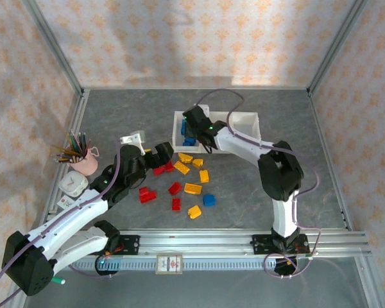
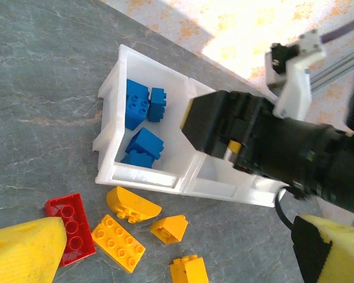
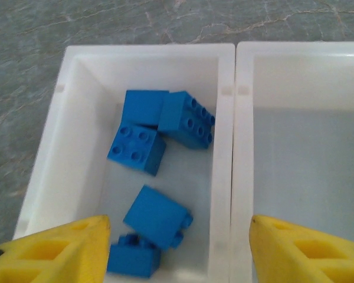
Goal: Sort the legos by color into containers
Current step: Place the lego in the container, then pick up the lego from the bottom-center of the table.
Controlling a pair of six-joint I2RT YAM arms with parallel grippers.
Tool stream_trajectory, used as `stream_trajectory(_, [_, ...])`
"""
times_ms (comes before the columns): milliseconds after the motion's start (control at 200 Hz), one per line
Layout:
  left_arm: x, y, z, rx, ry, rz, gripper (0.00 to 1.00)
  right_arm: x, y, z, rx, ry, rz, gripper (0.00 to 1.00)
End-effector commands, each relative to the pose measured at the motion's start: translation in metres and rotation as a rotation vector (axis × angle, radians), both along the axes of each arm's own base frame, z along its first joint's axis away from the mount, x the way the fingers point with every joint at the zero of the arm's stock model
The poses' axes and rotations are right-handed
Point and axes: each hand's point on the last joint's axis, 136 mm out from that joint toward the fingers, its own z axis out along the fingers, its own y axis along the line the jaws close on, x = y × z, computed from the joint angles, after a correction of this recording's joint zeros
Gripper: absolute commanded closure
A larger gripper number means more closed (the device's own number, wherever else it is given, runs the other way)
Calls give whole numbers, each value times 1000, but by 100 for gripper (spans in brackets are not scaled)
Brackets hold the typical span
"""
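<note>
Containers [image 1: 247, 117] partly under right claw [image 1: 191, 136]

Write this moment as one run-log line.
right pincer: open above blue bricks in left-end bin | left pincer: open over loose red brick, yellow bricks

Both arms [image 1: 77, 215] have white links and black joints; lilac cables [image 1: 221, 90] trail along them; the fingers [image 3: 53, 250] are yellow wedges.

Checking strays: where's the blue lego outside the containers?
In the top view, the blue lego lies on the table, just right of a yellow lego.
</note>
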Motion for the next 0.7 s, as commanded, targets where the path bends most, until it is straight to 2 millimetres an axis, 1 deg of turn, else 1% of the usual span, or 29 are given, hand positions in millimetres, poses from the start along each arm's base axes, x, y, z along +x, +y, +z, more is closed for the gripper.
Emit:
stream_trajectory(0, [-4,-1,6,-17,-10,-21,1,-21,-4,22,42,-31,13,35])
stream_trajectory(75, [-6,-2,7,-22,-7,-29,1,-39,-11,17,53,-10,22,34])
stream_trajectory(115, [-8,-4,7,-24,-6,-34,1,-47,-15,19,61,-8,23,33])
stream_trajectory(150, [-9,-5,6,-24,-4,-37,1,-55,-20,15,59,3,19,33])
stream_trajectory(175, [-10,-5,5,-24,0,-37,1,-61,-22,15,62,5,19,32])
stream_trajectory(225, [-13,-7,1,-25,10,-38,1,-73,-30,10,61,20,10,31])
stream_trajectory(350, [-20,-18,-4,-36,21,-60,1,-102,-39,0,73,50,4,29])
stream_trajectory(546, [-31,-33,-10,-52,36,-91,1,-142,-47,-19,75,97,11,26])
stream_trajectory(696, [-39,-38,-17,-53,53,-93,1,-170,-42,-32,101,128,35,23])
